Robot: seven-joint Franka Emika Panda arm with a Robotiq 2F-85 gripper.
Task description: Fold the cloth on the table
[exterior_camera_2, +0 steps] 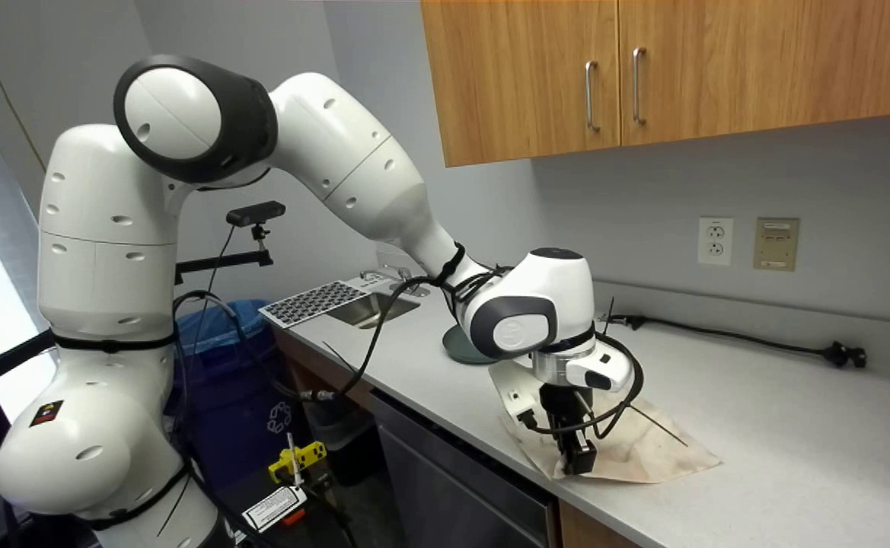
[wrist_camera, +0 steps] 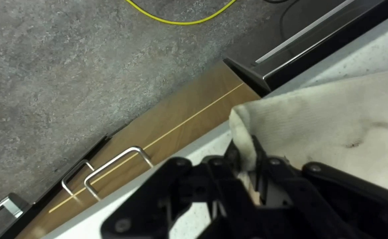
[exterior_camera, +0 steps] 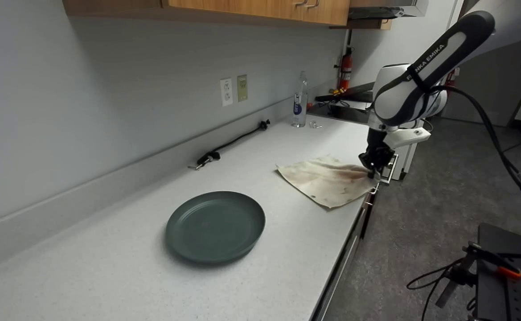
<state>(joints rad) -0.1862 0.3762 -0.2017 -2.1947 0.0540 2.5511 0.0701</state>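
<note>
The cream, stained cloth (exterior_camera: 322, 178) lies spread over the light counter (exterior_camera: 287, 249), mostly flat with some wrinkles. It also shows in an exterior view (exterior_camera_2: 650, 449), partly hidden by the arm. In the wrist view the cloth (wrist_camera: 333, 122) lies to the right of the jaws. My gripper (exterior_camera: 373, 174) points down at the cloth's side by the counter's front edge. In the wrist view the gripper (wrist_camera: 246, 156) is shut on a pinched strip of the cloth, which stands up between its fingertips. The gripper also shows low over the cloth in an exterior view (exterior_camera_2: 578, 459).
A dark green plate (exterior_camera: 215, 227) sits on the counter apart from the cloth. A clear bottle (exterior_camera: 301, 102) and a black cable with clamp (exterior_camera: 238, 139) lie along the wall side. Drawer handles (wrist_camera: 114, 166) stick out below the front edge. Cabinets (exterior_camera_2: 673, 68) hang above.
</note>
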